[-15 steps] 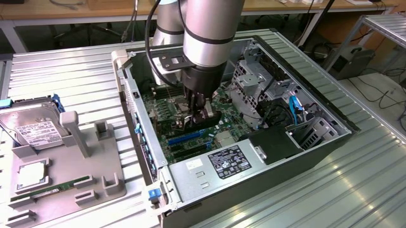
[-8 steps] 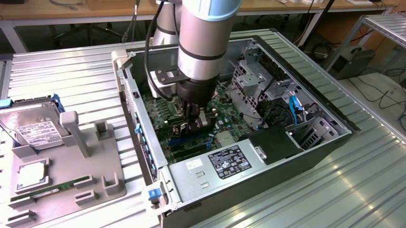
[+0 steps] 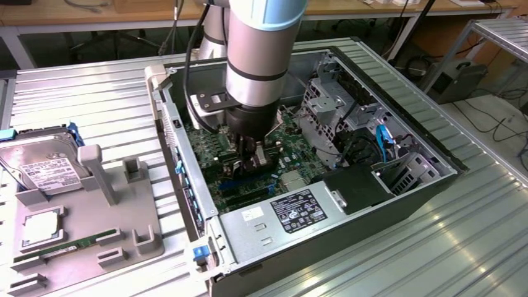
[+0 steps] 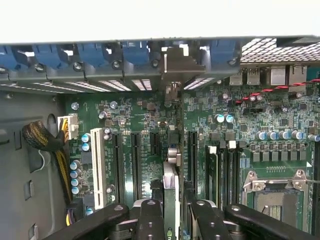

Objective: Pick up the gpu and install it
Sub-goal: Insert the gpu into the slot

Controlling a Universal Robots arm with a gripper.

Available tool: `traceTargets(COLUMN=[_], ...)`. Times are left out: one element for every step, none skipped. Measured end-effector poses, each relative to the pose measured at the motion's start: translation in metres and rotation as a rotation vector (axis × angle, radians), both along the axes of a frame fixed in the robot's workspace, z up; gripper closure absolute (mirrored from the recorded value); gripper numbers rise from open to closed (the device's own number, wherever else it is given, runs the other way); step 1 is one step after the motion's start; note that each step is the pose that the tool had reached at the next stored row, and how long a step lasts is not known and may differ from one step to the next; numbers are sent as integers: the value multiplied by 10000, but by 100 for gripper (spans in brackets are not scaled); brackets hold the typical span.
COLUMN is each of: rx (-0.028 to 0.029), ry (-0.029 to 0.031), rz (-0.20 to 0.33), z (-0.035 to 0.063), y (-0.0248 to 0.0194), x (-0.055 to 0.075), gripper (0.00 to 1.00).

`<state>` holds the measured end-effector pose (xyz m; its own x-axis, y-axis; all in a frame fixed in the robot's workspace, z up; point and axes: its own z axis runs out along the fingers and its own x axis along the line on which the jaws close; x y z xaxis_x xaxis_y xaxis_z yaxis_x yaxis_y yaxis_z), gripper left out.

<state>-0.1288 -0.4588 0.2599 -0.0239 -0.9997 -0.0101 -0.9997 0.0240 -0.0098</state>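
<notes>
Seen edge-on in the wrist view, the gpu (image 4: 170, 186) is a thin card standing upright over the black expansion slots (image 4: 136, 165) of the green motherboard (image 4: 235, 125). Its silver end bracket (image 4: 176, 62) reaches the row of rear slot openings. My gripper (image 4: 172, 220) is shut on the card, with black fingers (image 4: 150, 220) on either side. In the exterior view the gripper (image 3: 251, 158) is down inside the open computer case (image 3: 412, 185), with the gpu (image 3: 257, 162) dark between its fingers above the motherboard. Whether the card sits in a slot I cannot tell.
A grey fixture (image 3: 91, 216) at the exterior view's left carries a silver hard drive (image 3: 41, 164) and a long green memory stick (image 3: 66, 247). Inside the case are the power supply (image 3: 289, 213) and a drive cage (image 3: 330, 105). A white slot (image 4: 98, 170), a cable bundle (image 4: 42, 140) and the processor socket (image 4: 275, 195) flank the card.
</notes>
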Motion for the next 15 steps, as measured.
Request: traceTargets(rx=[1,-1,-4,-6,-4,0,-6,-6,-5,6,4,2,1,1,0], ry=[0,1,3,3,1,-1,3,3,3,-2,-3,-2,-1,-1,-1], rz=[0,-1,0,1,2,2,2,2,2,1,1,1,1,2,4], z=[-2,-8,-14,-23,-34,-45,-51,-56,-59,-64,-64,-63,-62,-62,-62], y=[-1,-2,-2,-2,-2,-2,-3,-3,-3,-1,3,6,10,16,23], x=[0,0,1,1,2,2,1,1,1,2,2,2,1,1,1], gripper=[74,74,74,74,74,74,74,74,74,74,74,74,74,74,74])
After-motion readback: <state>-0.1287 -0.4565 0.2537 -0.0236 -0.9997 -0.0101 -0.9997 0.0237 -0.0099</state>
